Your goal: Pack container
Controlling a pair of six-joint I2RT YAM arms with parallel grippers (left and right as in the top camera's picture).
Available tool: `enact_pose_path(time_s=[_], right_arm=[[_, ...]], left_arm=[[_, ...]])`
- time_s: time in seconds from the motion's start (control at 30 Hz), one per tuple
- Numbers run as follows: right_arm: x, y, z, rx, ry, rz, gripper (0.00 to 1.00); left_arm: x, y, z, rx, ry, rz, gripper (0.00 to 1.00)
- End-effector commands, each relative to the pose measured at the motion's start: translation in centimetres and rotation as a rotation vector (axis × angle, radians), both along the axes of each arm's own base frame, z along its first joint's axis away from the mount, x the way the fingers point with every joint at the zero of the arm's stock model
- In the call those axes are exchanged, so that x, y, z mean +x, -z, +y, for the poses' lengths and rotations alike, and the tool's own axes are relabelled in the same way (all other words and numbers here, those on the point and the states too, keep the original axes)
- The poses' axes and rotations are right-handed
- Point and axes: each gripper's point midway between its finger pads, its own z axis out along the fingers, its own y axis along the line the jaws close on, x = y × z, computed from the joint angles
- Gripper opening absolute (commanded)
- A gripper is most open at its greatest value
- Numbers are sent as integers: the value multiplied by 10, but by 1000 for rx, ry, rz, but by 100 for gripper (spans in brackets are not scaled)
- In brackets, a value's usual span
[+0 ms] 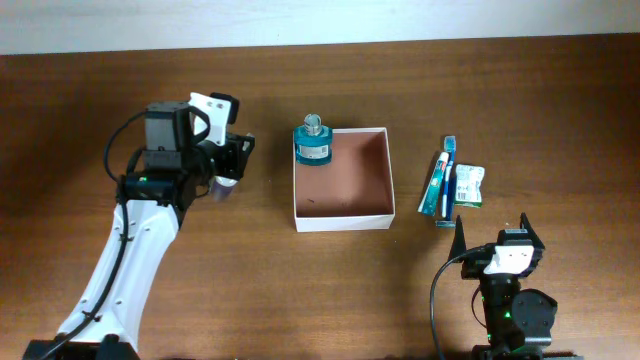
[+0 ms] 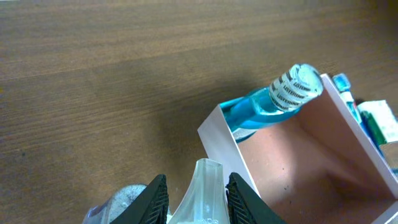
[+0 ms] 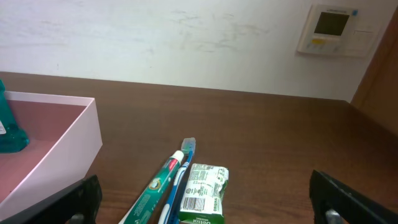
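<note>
While overhead gives only a pale blob under the L gripper point(image 1: 230, 162) at upper left, L wrist cam shows its jaws clamped on a clear plastic item point(image 2: 203, 200); container point(image 1: 343, 218) sits mid-frame on the table point(image 1: 520, 100), w/ a blue bottle point(image 1: 312, 142) in its upper-left corner; R gripper point(image 1: 497, 232), lower right, gapes wide, holding nothing; R wrist cam shows toothpaste point(image 3: 155, 190), toothbrush point(image 3: 181, 171) & green packet point(image 3: 204, 193) touching side by side.
</note>
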Motion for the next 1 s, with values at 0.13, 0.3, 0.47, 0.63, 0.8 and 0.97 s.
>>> enact_pose_path(time_s=[0.13,0.3,0.47,0.63,0.8,0.97], right_arm=[[0,2,-1,-3,3,3,98],[0,2,-1,-3,3,3,98],[0,2,-1,-3,3,3,99],[0,2,-1,-3,3,3,98],[0,2,-1,-3,3,3,98],[0,2,-1,-3,3,3,98]], left_arm=[[2,-24,11,-110,64,-63,24],[0,-35,17,-187,103,-88,24],[-3,-49,18,-277,144,-106,24],[-3,-71,12,-394,172,-125,24],[-2,-72,12,-403,161,-123,24],[-3,-72,11,-408,167,-118,24]])
